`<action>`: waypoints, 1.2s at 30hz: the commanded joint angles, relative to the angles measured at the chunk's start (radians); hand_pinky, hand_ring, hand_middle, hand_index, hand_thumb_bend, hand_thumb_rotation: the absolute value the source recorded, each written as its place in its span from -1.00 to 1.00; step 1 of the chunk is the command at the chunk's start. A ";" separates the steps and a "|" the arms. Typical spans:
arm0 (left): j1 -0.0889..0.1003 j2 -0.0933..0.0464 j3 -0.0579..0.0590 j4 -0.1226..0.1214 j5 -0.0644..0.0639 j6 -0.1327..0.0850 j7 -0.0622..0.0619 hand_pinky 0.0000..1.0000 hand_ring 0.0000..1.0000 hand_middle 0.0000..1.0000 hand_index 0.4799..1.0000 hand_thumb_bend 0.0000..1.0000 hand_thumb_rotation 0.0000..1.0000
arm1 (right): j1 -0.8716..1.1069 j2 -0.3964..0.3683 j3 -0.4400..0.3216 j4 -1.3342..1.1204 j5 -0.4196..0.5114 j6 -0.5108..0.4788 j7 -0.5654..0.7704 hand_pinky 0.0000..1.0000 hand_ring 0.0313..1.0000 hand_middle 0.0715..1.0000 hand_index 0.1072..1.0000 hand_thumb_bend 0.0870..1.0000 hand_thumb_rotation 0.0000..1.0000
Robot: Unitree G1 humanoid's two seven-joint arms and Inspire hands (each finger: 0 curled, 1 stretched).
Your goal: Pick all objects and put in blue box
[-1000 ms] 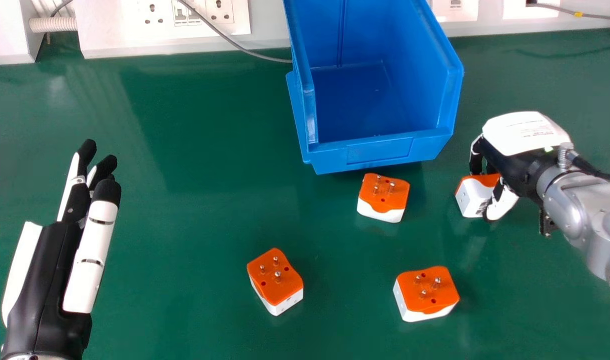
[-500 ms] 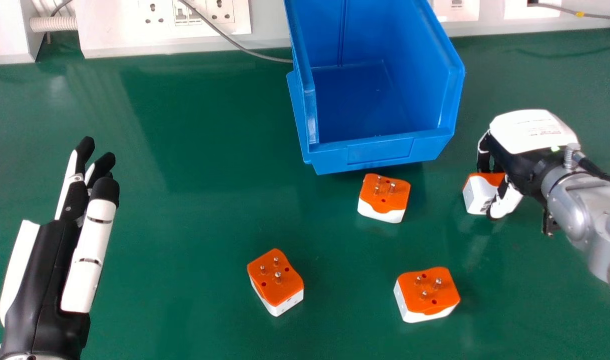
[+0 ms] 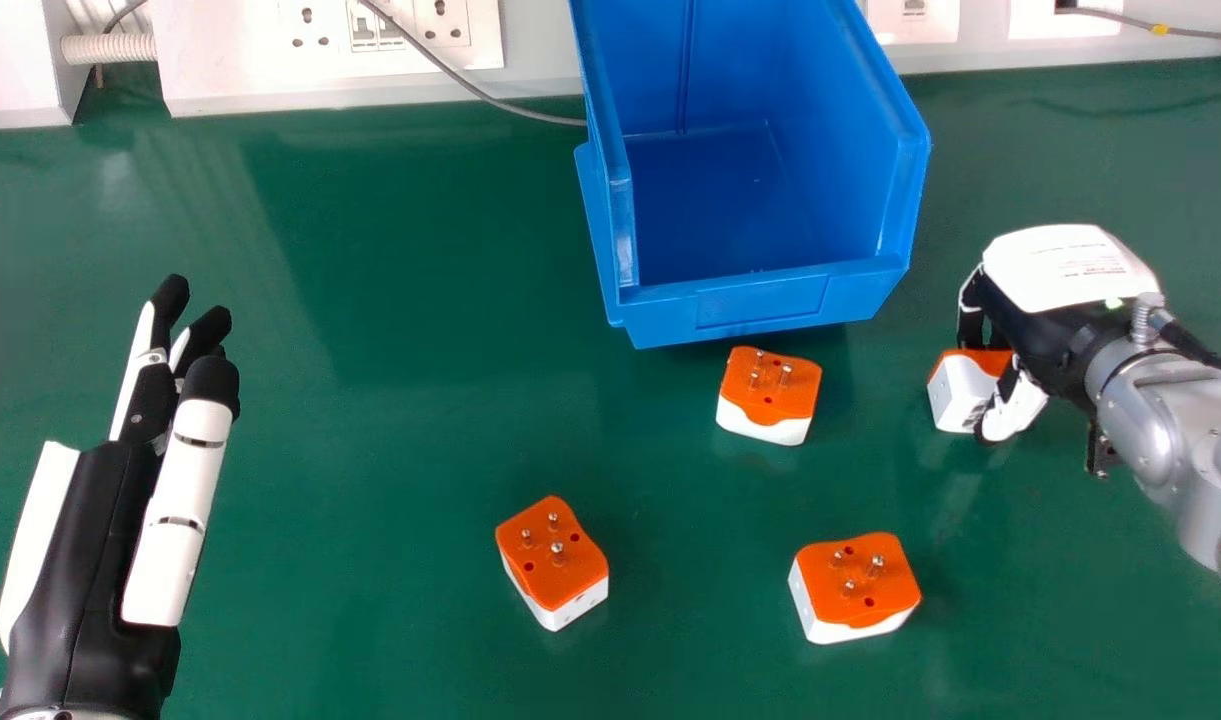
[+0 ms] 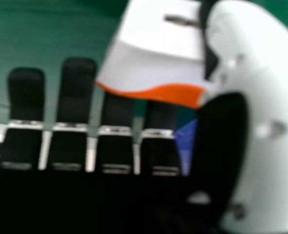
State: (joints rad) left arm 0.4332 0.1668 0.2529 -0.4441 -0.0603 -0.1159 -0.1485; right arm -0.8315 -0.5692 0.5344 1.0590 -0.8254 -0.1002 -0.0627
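Right hand [image 3: 1062,268] farther right, green tabletop [image 3: 370,420].

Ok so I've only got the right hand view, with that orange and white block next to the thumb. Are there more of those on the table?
Observer: Yes, the head view shows three more, all pins up: a near-left block, a near-right block and a farther block.

Operator: Which way is the box from my hand?

Observer: The blue box stands to the left of your right hand, with that farther block just in front of its near wall.

Operator: And the left hand, is it carrying anything?

Observer: No, the left hand is at the head view's left, fingers extended, holding nothing.
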 commanded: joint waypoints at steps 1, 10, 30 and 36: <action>0.000 0.003 0.007 -0.024 -0.003 -0.008 0.004 0.85 0.94 0.93 0.97 0.06 1.00 | -0.013 -0.024 -0.018 -0.015 0.017 0.003 -0.004 -0.30 -0.18 -0.06 -0.10 -0.10 -1.00; -0.006 0.004 0.005 -0.020 -0.001 -0.003 0.004 0.85 0.94 0.93 0.97 0.06 1.00 | -0.008 -0.035 -0.036 -0.028 0.026 -0.004 -0.002 -0.28 -0.17 -0.04 -0.14 -0.10 -1.00; -0.064 -0.001 -0.011 0.040 0.022 -0.004 0.014 0.85 0.94 0.93 0.98 0.04 1.00 | 0.094 -0.161 -0.167 -0.288 0.113 -0.049 0.034 -0.32 -0.20 -0.05 -0.09 -0.11 -1.00; -0.075 0.002 -0.013 0.054 0.035 -0.009 0.022 0.85 0.94 0.93 0.98 0.03 1.00 | 0.248 -0.192 -0.255 -0.523 0.166 -0.067 0.044 -0.33 -0.19 -0.03 -0.10 -0.11 -1.00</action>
State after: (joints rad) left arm 0.3615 0.1657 0.2394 -0.3845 -0.0354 -0.1097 -0.1321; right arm -0.6047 -0.7331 0.3151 0.6048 -0.6776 -0.1647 -0.0171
